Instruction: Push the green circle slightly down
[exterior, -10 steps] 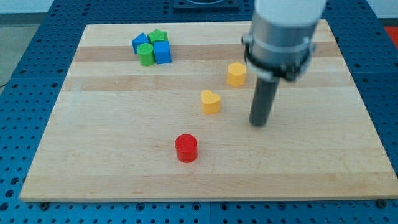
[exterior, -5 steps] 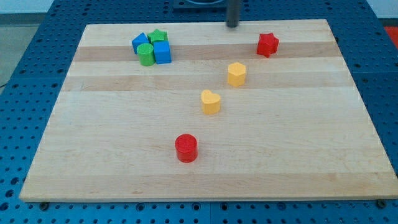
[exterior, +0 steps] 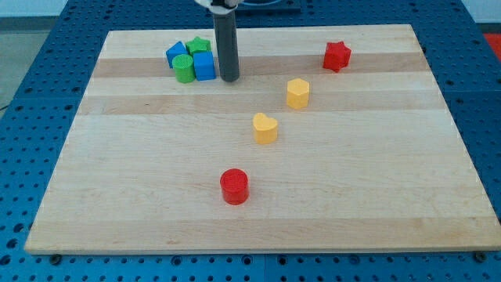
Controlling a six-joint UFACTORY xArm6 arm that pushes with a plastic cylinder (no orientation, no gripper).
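Green circle [exterior: 184, 69] is sitting near the view's top-left corner of the wooden board [exterior: 141, 196], at the lower-left of a tight cluster of four blocks. It is touching the blue cube [exterior: 204, 66] on its right; a blue block [exterior: 177, 53] of unclear shape, possibly pentagonal, is lying just above it, and a green star [exterior: 200, 45] is sitting at the cluster's top, above the blue cube.

My tip [exterior: 228, 79] is resting on the board just to the right of the blue cube, close beside it; contact cannot be told from this angle. The blue cube is standing between the tip and the green circle, so the tip is lying to the circle's right and a touch lower in the view, not touching it. The rod is rising straight up from the tip and running out of the view's top edge. It is a bare rod with no jaws, holding nothing.

Further out, a red star [exterior: 337, 56] is sitting near the view's top right. A yellow hexagonal block [exterior: 297, 92] is lying right of centre, with a yellow heart-like block [exterior: 265, 128] below and left of it. A red cylinder [exterior: 234, 186] is standing alone toward the view's bottom, well apart from the rest.
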